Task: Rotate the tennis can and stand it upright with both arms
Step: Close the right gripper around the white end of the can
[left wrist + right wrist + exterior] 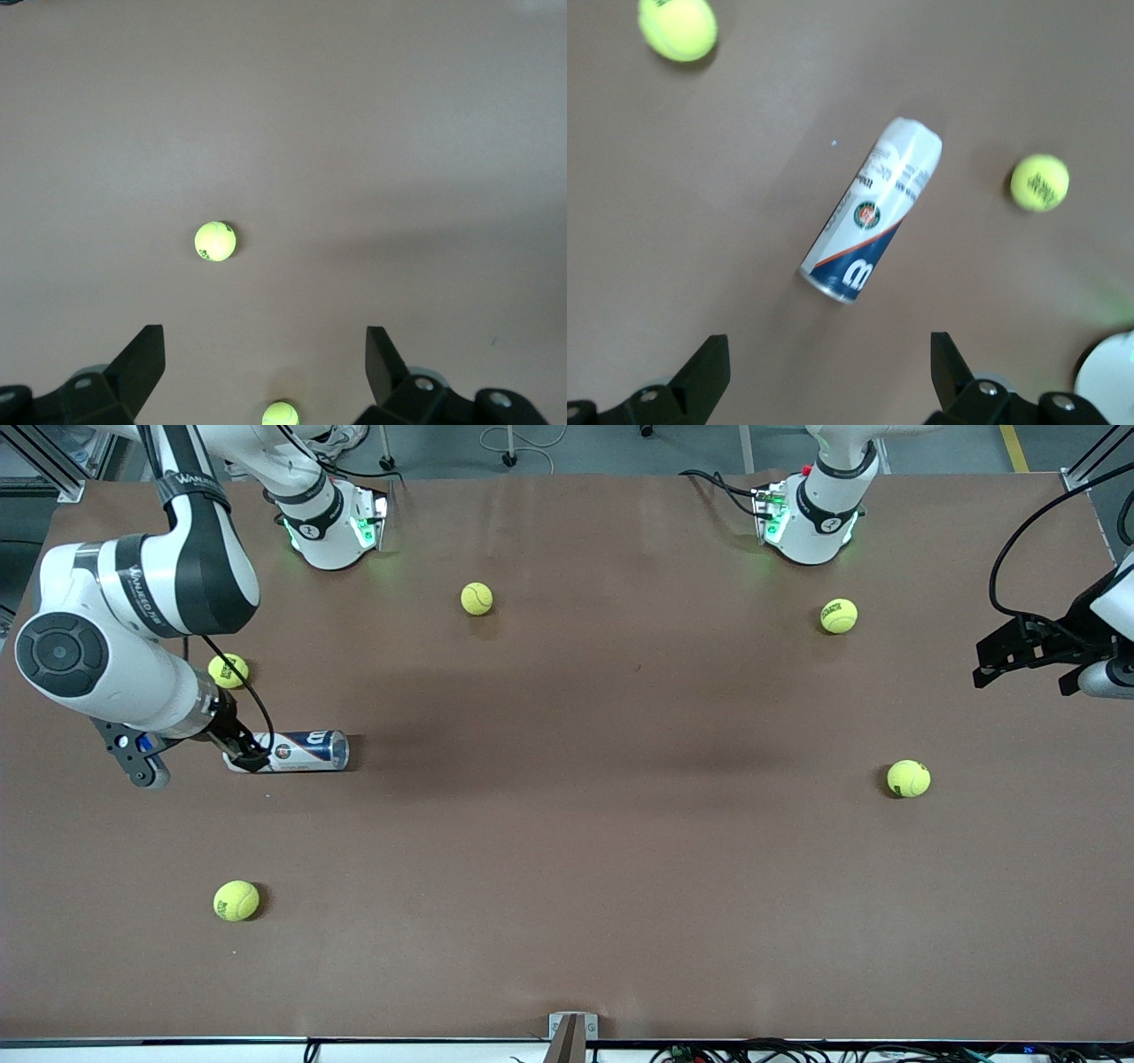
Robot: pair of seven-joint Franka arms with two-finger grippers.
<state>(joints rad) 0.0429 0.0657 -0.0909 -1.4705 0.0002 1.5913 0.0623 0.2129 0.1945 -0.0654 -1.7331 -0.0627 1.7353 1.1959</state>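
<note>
The tennis can (297,751) lies on its side on the brown table (567,850), toward the right arm's end, its length running along the table. In the right wrist view the can (873,211) shows its white, navy and red label. My right gripper (244,751) hangs open and empty over the can's end that points to the table's edge; in its own view (828,372) the jaws stand wide apart, clear of the can. My left gripper (997,657) hovers open and empty over the left arm's end of the table, and its wrist view (266,363) shows only table and balls.
Several yellow-green tennis balls lie about: one (228,670) just farther from the front camera than the can, one (236,901) nearer, one (477,599) mid-table, and two (838,615) (908,779) toward the left arm's end. The arms' bases (332,531) (811,522) stand along the table's edge.
</note>
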